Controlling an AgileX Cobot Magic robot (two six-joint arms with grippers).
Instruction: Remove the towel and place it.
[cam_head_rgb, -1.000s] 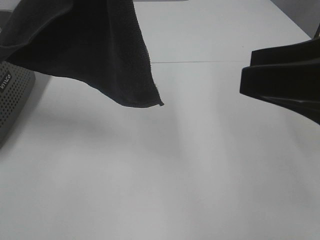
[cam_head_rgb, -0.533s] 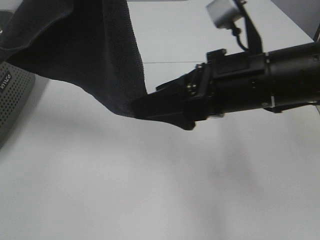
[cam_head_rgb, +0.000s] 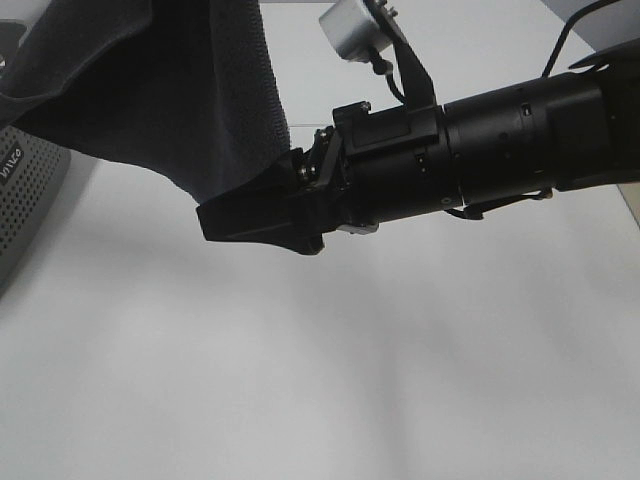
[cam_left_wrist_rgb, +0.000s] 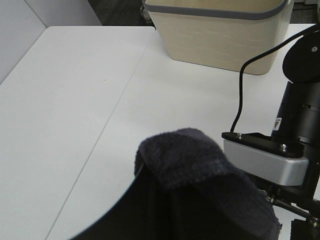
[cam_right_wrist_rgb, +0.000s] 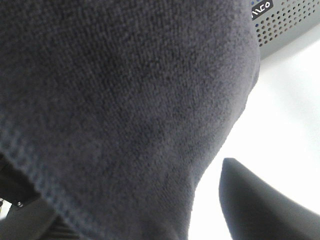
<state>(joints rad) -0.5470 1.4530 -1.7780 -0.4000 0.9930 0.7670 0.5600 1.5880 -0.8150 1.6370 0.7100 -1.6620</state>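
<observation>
The dark navy towel (cam_head_rgb: 170, 90) hangs from above the top left of the exterior high view, and its lower corner reaches the fingers of my right gripper (cam_head_rgb: 240, 222). That gripper comes in level from the right, with its jaws apart around the hanging corner. In the right wrist view the towel (cam_right_wrist_rgb: 115, 90) fills most of the picture. One black finger (cam_right_wrist_rgb: 260, 200) stands clear of the cloth, and the other is hidden behind it. In the left wrist view a bunched fold of towel (cam_left_wrist_rgb: 195, 160) sits where my left gripper's jaws are and covers them.
The grey perforated basket (cam_head_rgb: 25, 190) stands at the left edge, below the towel, on the white table (cam_head_rgb: 400, 380). A beige bin (cam_left_wrist_rgb: 220, 35) with a grey rim stands at the table's far side in the left wrist view. The right arm's silver camera (cam_head_rgb: 350, 28) sticks up above its wrist.
My right arm has swept in from the right edge to the towel's lower corner, which now lies at its fingers. The towel and basket have stayed where they were.
</observation>
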